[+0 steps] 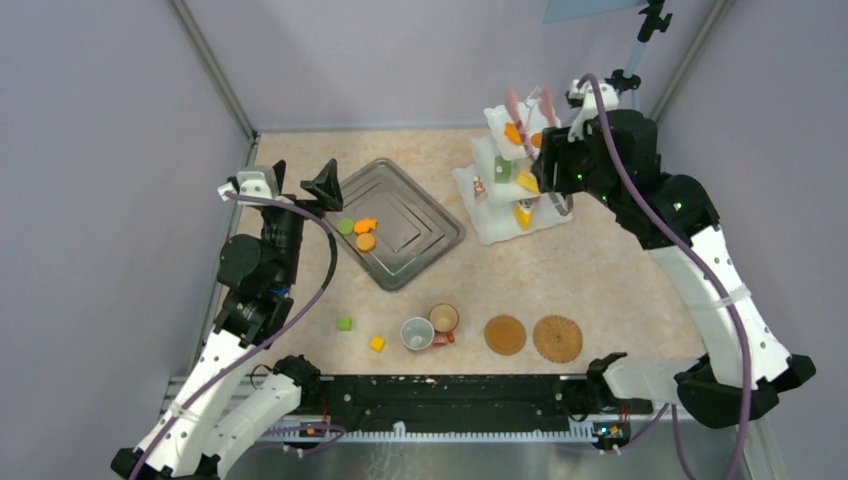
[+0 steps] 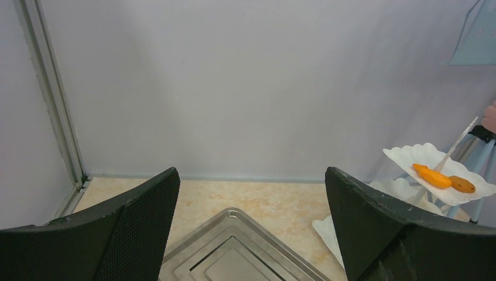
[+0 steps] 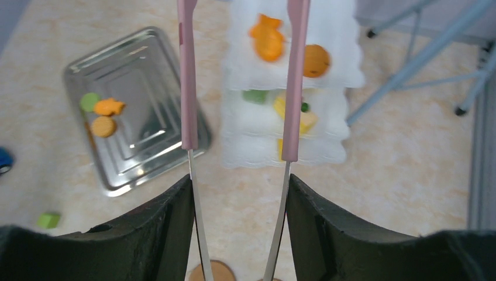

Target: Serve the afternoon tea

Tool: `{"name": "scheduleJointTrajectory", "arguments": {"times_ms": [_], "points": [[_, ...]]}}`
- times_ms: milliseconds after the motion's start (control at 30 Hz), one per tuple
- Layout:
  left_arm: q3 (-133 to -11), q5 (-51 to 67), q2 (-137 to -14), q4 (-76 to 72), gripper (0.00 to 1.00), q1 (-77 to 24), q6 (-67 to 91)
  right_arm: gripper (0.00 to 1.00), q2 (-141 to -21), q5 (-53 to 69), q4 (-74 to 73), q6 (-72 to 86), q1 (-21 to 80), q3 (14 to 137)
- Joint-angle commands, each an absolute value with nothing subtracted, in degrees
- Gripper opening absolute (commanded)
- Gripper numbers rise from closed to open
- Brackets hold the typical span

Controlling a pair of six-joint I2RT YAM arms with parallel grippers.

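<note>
The white three-tier stand point(image 1: 497, 192) stands at the back right. Its top tier point(image 3: 339, 35) holds an orange fish pastry point(image 3: 268, 38) and an orange round point(image 3: 316, 60). Lower tiers hold a green bit point(image 3: 254, 95) and a yellow wedge point(image 3: 303, 120). My right gripper point(image 1: 548, 170) hovers over the stand, shut on the pink tongs point(image 3: 188, 88), whose arms stand apart and empty. My left gripper point(image 1: 303, 185) is open and empty at the tray's far left corner. A green round point(image 1: 345, 226), an orange fish point(image 1: 366, 224) and an orange round point(image 1: 366, 241) lie on the tray. Two cups point(image 1: 417, 333) and two woven mats point(image 1: 505, 335) sit near the front.
The grey steel tray point(image 1: 420, 235) lies at centre left and shows in the left wrist view point(image 2: 234, 252). A loose green cube point(image 1: 344, 323) and a yellow cube point(image 1: 377, 344) lie left of the cups. Grey walls enclose the table. A light stand's legs point(image 3: 409, 64) are behind the tiers.
</note>
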State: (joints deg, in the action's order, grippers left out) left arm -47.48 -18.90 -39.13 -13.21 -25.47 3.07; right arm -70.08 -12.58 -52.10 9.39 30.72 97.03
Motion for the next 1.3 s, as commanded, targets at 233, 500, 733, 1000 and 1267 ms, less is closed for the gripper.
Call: {"name": "scheduleJointTrajectory", "arguments": {"times_ms": [233,500,733,1000,1267], "points": [[-48.8,-19.3,-38.4,-14.6,0.99,-25.2,2.9,0.55,-89.0,-4.6,-33.5,11.2,48.4,93.6],[-48.5,-20.6,-37.4,-15.0,0.99,-25.2,1.9,0.58,-109.6,2.5,-32.7,4.1,51.1,104.7],[-48.6,-20.6,-37.3,-15.1,0.99,-25.0,1.8,0.58,-121.7,2.3,-36.7,0.4,52.1,113.7],[-48.5,-20.4,-37.2,-15.2,0.99,-25.0,1.9,0.59,-127.6,0.3,-38.9,-1.9,53.3,117.9],[-48.5,-20.3,-37.1,-15.1,0.99,-24.9,2.1,0.59,-130.9,-2.4,-40.8,-2.4,53.3,119.7]]}}
